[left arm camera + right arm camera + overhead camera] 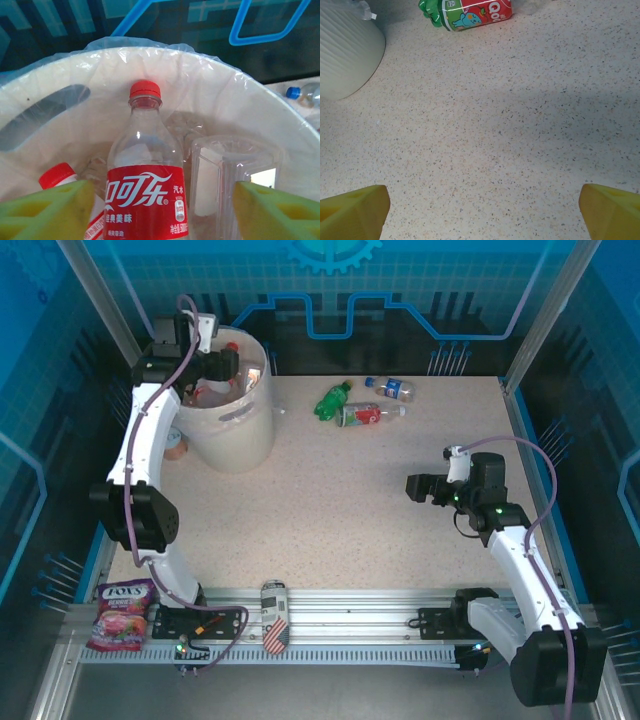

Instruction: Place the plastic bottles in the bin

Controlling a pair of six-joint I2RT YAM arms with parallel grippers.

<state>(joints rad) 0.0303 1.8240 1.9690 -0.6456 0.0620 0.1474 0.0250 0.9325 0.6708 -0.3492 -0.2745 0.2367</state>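
Left gripper [160, 190] is over the bin [210, 75], jaws apart. Red-label bottle [147, 195] sits between them, cap end away from the gripper, with a gap on each side, so it is not gripped. It is inside the bin. A red-cap bottle [57, 175] is just past the gripper's left side and a clear bottle [230, 175] just past its right side, both in the bin. Blue-cap bottle [300, 92] lies ahead-right of the gripper, outside the bin.

Right gripper [482, 200] is well above bare table [495, 125], jaws wide, nothing between. Well ahead of it and slightly left, the Qoo bottle [480, 10] lies on its side, touching the green bottle [427, 10]. The bin wall is ahead-left.
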